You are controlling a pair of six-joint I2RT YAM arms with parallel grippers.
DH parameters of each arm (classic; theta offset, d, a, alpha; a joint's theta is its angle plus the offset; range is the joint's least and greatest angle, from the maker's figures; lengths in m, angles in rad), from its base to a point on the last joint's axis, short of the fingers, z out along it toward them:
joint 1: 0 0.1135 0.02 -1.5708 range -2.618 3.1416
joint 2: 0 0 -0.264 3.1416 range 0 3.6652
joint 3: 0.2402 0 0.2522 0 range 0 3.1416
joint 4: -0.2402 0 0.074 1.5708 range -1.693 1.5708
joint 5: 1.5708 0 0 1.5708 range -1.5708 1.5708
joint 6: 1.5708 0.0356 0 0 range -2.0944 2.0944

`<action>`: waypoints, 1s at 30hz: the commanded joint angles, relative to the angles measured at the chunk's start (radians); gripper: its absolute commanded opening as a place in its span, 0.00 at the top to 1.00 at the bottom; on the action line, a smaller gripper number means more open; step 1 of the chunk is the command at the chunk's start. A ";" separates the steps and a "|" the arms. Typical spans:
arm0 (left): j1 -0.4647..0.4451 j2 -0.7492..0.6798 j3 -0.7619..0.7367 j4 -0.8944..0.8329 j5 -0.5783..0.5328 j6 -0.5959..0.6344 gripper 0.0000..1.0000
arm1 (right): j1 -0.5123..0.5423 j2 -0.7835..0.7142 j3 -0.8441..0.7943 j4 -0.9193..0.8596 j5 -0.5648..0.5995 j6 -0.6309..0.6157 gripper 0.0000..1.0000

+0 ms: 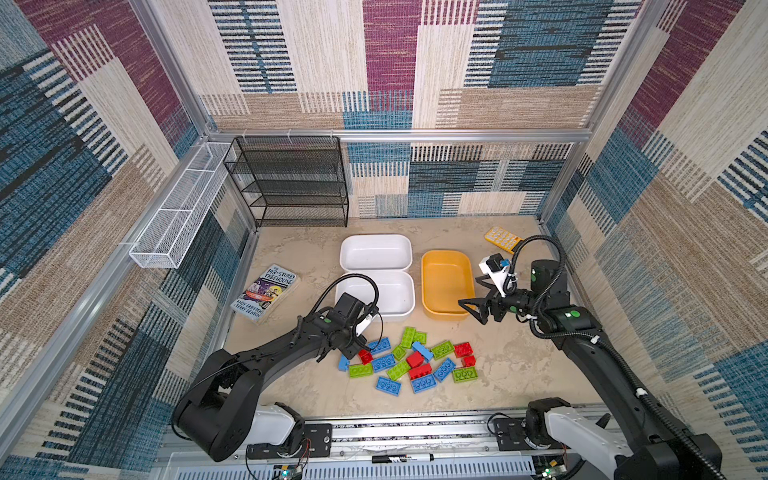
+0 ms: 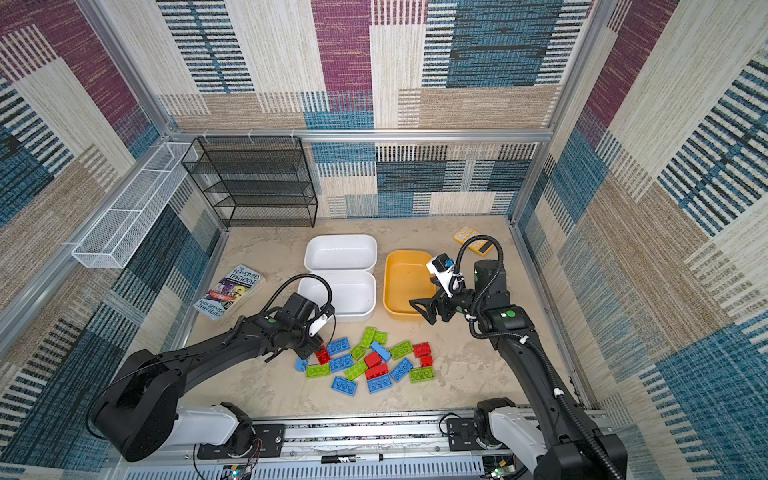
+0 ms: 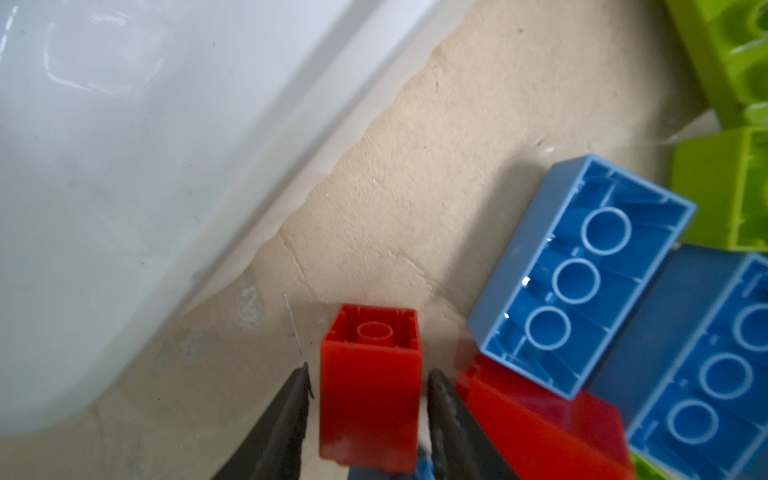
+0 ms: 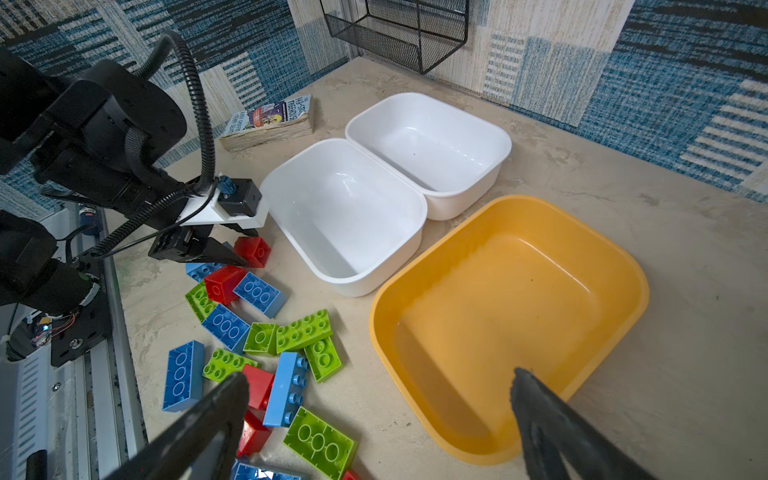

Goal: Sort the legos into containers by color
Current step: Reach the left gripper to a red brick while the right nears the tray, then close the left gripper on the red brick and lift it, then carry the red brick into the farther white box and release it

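While the three containers stand together at mid-table, the yellow tub (image 1: 446, 286) sits just beside two white tubs (image 1: 376, 251) (image 1: 395, 295) that touch along their long sides. The legos (image 1: 409, 359) lie nearer the arm bases in one mixed heap of red, blue and green. The right gripper (image 4: 376, 386) has its jaws spread wide, hovering by the yellow tub's right rim. The left gripper (image 3: 369, 374) is lowered at the heap's left edge by the nearer white tub. Its jaws straddle a small red brick (image 3: 370, 415), with a slim gap on either side, not clamped.
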 commanded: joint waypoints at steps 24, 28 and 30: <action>0.000 -0.211 0.180 -0.311 0.129 0.070 0.76 | 0.000 0.007 0.009 0.037 -0.012 0.013 0.01; 0.010 -0.196 0.294 -0.326 0.106 0.088 0.76 | 0.001 0.003 0.005 0.062 -0.012 0.025 0.01; 0.029 -0.133 0.362 -0.298 0.097 0.088 0.76 | 0.001 0.010 0.007 0.075 -0.025 0.033 0.01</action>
